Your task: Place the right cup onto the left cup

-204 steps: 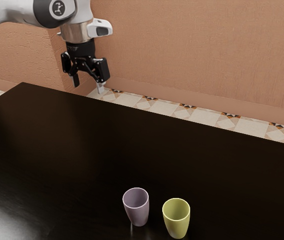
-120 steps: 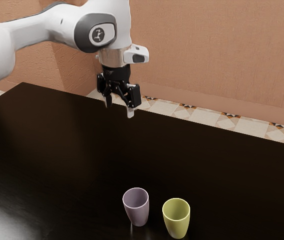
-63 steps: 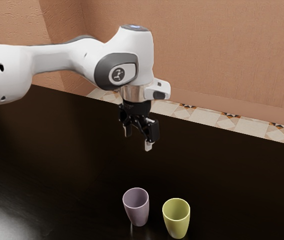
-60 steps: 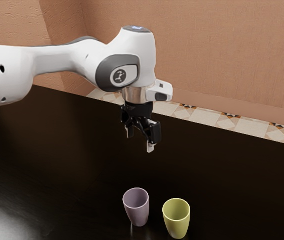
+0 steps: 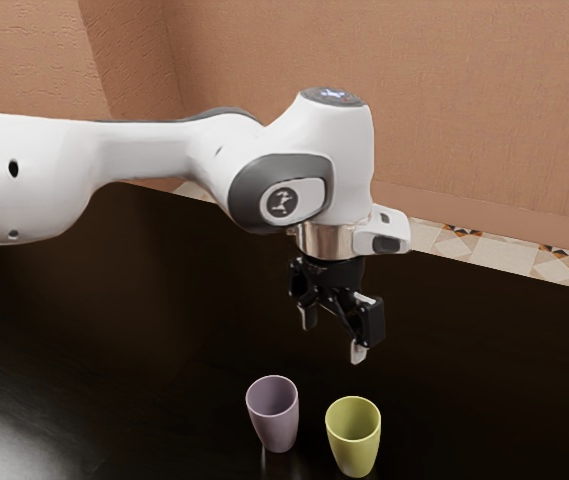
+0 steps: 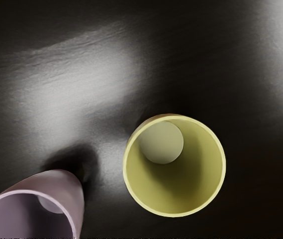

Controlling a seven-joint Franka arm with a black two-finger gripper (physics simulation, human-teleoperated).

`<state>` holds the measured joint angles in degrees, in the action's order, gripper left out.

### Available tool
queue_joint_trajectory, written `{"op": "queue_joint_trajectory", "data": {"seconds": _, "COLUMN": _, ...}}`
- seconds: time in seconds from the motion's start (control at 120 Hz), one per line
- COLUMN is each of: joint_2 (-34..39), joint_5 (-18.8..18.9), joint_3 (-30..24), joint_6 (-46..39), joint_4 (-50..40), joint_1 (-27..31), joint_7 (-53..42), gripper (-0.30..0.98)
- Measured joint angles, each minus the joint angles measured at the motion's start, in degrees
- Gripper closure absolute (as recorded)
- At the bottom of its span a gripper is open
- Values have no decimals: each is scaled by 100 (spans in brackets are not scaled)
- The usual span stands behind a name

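Cups: two are counted on the table, one mauve and one yellow, both set upright with their mouths turned up.
Mauve cup [image 5: 274, 420]: one; placed on the exterior view's left of the pair, its inside partly seen from above in the wrist view, where it is cut off by the picture's edge.
Yellow cup [image 5: 354, 440]: one; placed on the exterior view's right of the pair, its full round rim and a paler round bottom inside being seen in the wrist view.
Gap between cups: one narrow strip of table; the two are set near each other, apart, and neither is stacked on the other.
Gripper [image 5: 333, 339]: one, black; held above the table in the exterior view, pointed downward, apart from both cups.
Pincer state: released; its two fingers [image 5: 358, 352] are spread apart, with bare space between them.
Arm [image 5: 154, 150]: one, white and grey; extended from the exterior view's left, with the gripper carried at its end.
Table [image 5: 154, 330]: one, dark; both cups are borne on it, and pale reflections are seen across its top.
Wall [image 5: 444, 100]: reddish-brown, seen behind the table.
Floor [image 5: 499, 251]: patterned tiles, seen as a strip between table and wall.
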<state>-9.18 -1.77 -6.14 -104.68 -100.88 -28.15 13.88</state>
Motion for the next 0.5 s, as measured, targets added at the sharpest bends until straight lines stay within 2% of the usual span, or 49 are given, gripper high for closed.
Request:
{"op": "queue_joint_trajectory", "data": {"seconds": 0.233, "joint_2": -61, "joint_5": -27, "joint_3": 3, "joint_6": -113, "joint_4": -189, "joint_1": -391, "joint_7": 531, "gripper": 0}}
{"op": "queue_joint_trajectory", "data": {"seconds": 0.5, "joint_2": -511, "joint_5": -82, "joint_3": 53, "joint_6": -299, "joint_4": -24, "joint_1": -596, "joint_7": 1215, "gripper": 0}}
